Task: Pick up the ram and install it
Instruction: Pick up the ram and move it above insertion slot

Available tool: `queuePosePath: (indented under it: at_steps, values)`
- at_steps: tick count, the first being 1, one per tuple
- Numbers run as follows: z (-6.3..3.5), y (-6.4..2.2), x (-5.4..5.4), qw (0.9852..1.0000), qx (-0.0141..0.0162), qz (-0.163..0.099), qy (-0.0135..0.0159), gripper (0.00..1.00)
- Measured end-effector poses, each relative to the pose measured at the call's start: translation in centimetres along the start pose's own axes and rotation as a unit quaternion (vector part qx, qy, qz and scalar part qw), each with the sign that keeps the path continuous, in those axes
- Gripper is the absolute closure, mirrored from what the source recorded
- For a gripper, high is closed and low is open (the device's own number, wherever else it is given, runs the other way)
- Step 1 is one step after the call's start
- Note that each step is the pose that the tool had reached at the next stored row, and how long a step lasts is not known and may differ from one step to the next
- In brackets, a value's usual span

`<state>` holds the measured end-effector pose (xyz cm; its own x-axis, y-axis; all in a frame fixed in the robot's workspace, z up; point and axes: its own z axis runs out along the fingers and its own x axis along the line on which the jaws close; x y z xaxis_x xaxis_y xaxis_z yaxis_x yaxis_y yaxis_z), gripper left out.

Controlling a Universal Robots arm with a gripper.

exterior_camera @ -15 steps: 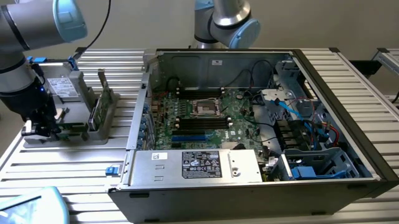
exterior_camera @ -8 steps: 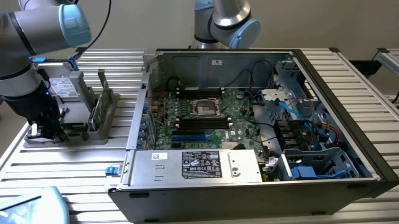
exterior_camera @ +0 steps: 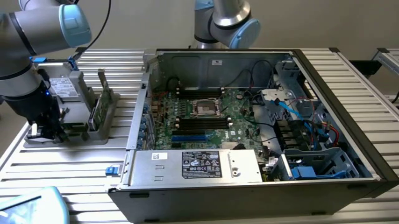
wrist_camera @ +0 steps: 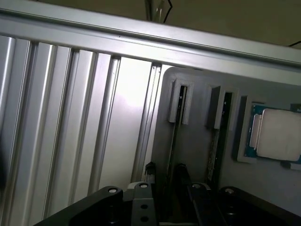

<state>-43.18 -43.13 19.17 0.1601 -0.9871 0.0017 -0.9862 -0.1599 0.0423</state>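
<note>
Because the ram (wrist_camera: 172, 141) stands on edge in a narrow slot of the grey holder (wrist_camera: 197, 146), it shows in the wrist view as little more than a thin dark line running straight away from the gap between the fingers (wrist_camera: 183, 179). Standing upright like that leaves both flat faces free to be pinched, which I judge is why the gripper (wrist_camera: 165, 181) hangs directly over the stick with one finger to each side. The fingers are partly open and pinch nothing; I cannot tell whether either pad touches the board.

Just beyond one finger runs a second slot (wrist_camera: 220, 113) of the same shape. Past that the square CPU chip (wrist_camera: 278, 134) lies flat in its recess, its silver lid smooth and dully bright. The holder looks like matte moulded plastic. On the fingers' other side the ribbed aluminium table (wrist_camera: 70, 117) shines in long grooves.

In the exterior view the gripper sits low at the holder's end, well apart from the open computer case (exterior_camera: 187, 59). The dark memory slots on its green motherboard (exterior_camera: 171, 114) look bare.
</note>
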Motion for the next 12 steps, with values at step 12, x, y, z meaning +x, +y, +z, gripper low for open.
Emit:
queuePosePath:
  at_steps: [12]
  values:
    - [0.01,0.0,-0.03,0.9998,-0.0001,0.018,-0.0007,0.69]
